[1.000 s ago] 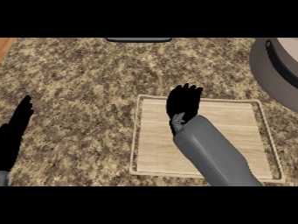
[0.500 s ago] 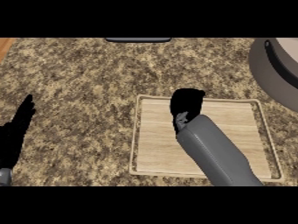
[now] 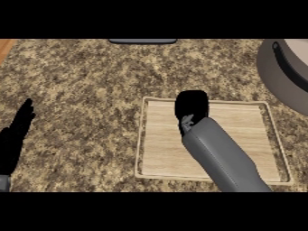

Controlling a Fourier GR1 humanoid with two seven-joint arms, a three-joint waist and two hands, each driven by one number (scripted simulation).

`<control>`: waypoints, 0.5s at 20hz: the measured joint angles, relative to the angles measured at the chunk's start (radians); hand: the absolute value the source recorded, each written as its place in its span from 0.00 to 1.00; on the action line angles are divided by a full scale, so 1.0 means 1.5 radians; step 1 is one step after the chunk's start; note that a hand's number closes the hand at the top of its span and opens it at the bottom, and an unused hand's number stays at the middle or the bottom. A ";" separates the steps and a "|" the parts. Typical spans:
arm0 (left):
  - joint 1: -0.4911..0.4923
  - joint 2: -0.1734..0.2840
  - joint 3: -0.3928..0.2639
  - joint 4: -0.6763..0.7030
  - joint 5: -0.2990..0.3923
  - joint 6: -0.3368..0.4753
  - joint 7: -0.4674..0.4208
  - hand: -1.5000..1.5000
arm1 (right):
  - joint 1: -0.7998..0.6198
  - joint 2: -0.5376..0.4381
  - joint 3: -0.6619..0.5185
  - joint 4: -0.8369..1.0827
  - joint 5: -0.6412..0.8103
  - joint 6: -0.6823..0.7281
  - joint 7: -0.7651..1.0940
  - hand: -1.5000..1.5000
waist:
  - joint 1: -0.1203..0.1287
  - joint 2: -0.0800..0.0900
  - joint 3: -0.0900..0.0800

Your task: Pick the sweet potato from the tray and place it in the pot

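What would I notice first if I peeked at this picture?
Probably the right hand, a black shape with fingers curled down over the far part of the wooden tray in the middle of the speckled counter; whatever it may hold is hidden. Next, the big grey pot at the far right edge. The left hand rests open at the near left edge.

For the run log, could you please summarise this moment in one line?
right hand: curled over tray | sweet potato: hidden | left hand: open, resting | pot: far right
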 measured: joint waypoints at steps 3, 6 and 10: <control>0.005 -0.014 0.003 0.004 -0.014 0.001 -0.005 0.50 | 0.008 0.005 -0.003 -0.006 0.011 -0.002 -0.004 1.00 | 0.000 -0.001 0.000; 0.005 -0.008 0.015 -0.010 -0.010 -0.013 0.009 0.50 | -0.001 0.003 -0.038 0.003 0.014 -0.013 -0.018 1.00 | 0.001 0.001 0.001; -0.002 -0.009 0.017 -0.013 -0.012 -0.012 0.012 0.50 | -0.026 -0.049 -0.160 0.011 -0.046 -0.080 -0.086 1.00 | 0.001 0.007 0.002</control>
